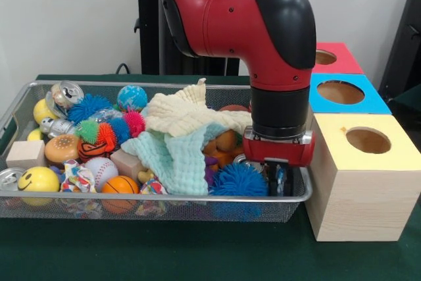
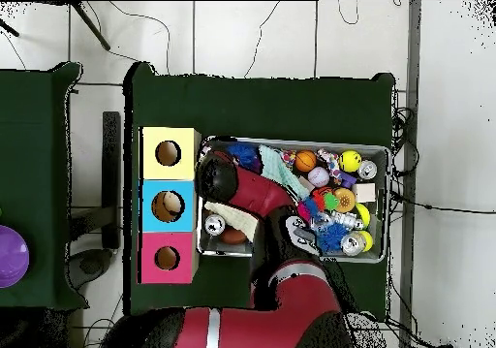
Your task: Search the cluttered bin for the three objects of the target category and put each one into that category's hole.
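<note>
The silver wire-mesh bin (image 1: 164,198) sits on the green table, full of mixed toys. My gripper (image 1: 280,179) hangs from the red and black arm and is lowered into the bin's right end, beside a blue spiky ball (image 1: 238,179) and close to the yellow-topped box (image 1: 364,174). It holds a small blue-and-white item. In the overhead view the bin (image 2: 387,208) lies right of the boxes, and the arm's black wrist (image 2: 217,179) covers the gripper. A cream cloth (image 1: 187,114) and a mint cloth (image 1: 172,156) lie over the middle of the pile.
Three boxes with round holes stand in a row right of the bin: yellow, blue (image 1: 342,91) and red (image 1: 334,57). The bin holds a smiley ball (image 1: 38,179), a baseball (image 1: 100,169), a small basketball (image 1: 120,185), a burger toy (image 1: 62,147), wooden blocks (image 1: 25,154) and cans (image 1: 64,94).
</note>
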